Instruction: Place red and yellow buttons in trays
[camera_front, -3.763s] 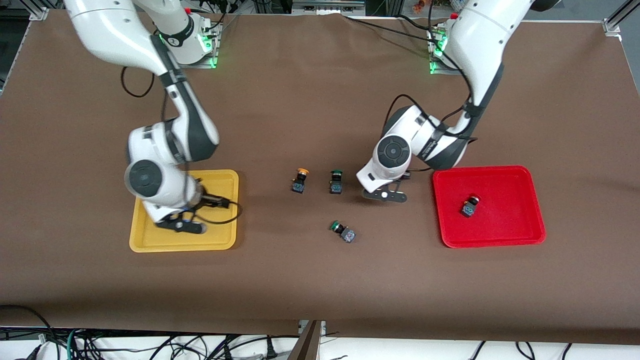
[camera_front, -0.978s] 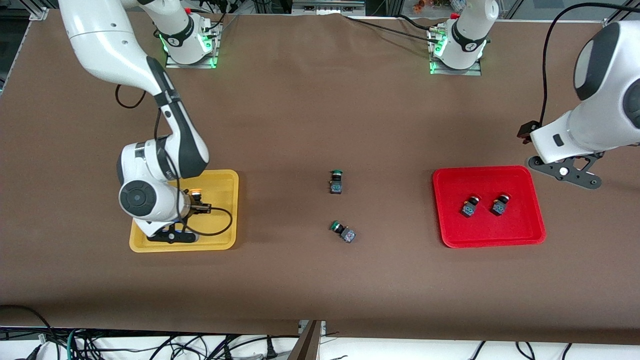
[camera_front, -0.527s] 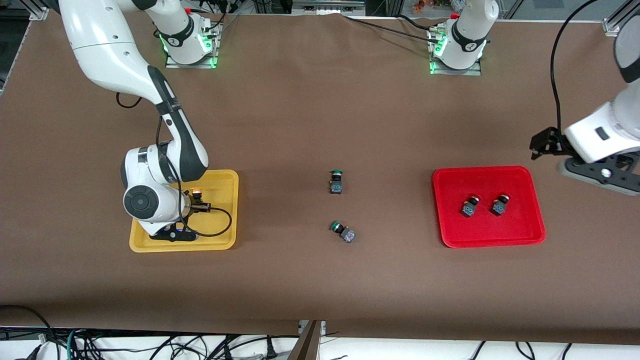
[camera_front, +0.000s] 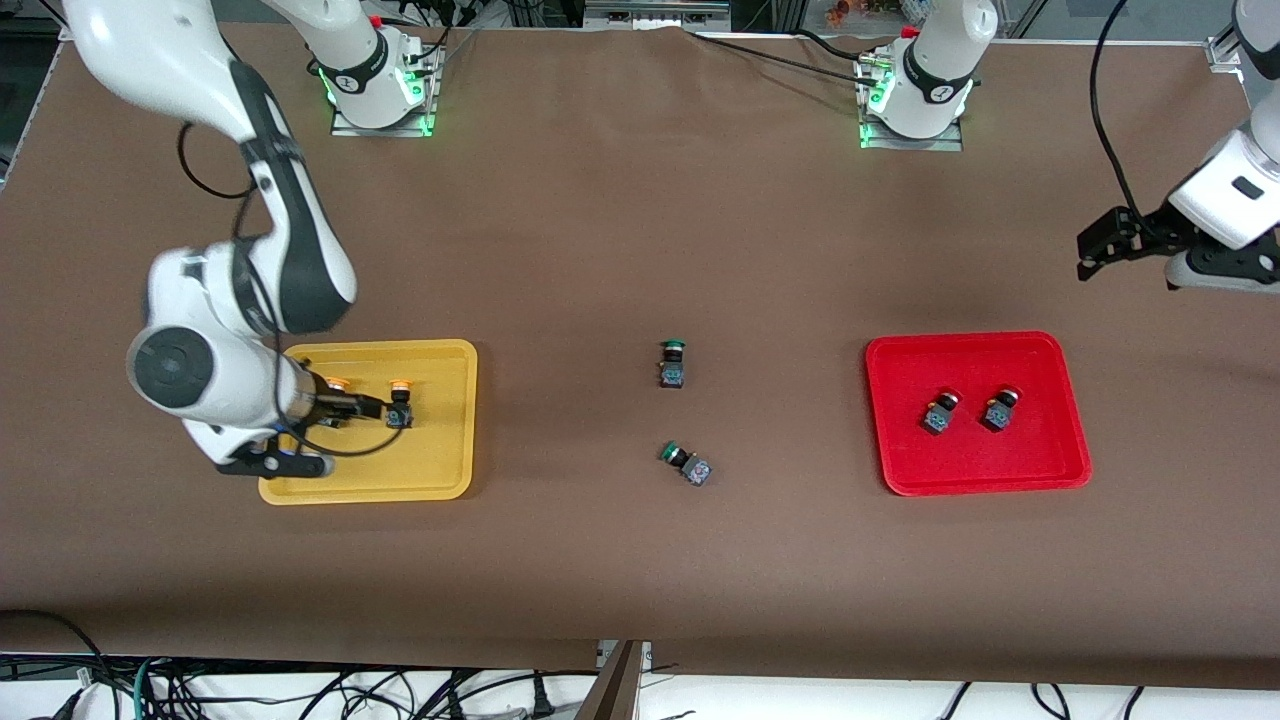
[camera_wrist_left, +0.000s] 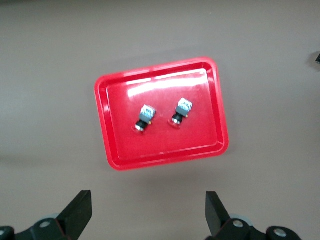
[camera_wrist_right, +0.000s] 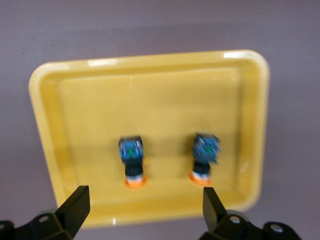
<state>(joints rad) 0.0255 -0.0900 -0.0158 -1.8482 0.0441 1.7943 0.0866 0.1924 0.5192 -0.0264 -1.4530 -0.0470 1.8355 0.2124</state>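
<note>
Above the shallow yellow plastic tray (camera_wrist_right: 150, 135) holding both yellow-capped buttons (camera_wrist_right: 131, 161), the right gripper (camera_wrist_right: 142, 212) is being held wide-jawed and empty, as is the left gripper (camera_wrist_left: 147, 215); a straight lift seems safest.

The brown table (camera_front: 620, 560) carries a yellow tray (camera_front: 455, 440), a red tray (camera_front: 1050, 445) and two green-capped switches (camera_front: 672, 365) between them.

Two red-capped buttons (camera_front: 968, 410) lie in the red tray (camera_front: 1060, 462); two yellow-capped buttons (camera_wrist_right: 167, 160) in the yellow tray (camera_front: 440, 470).
</note>
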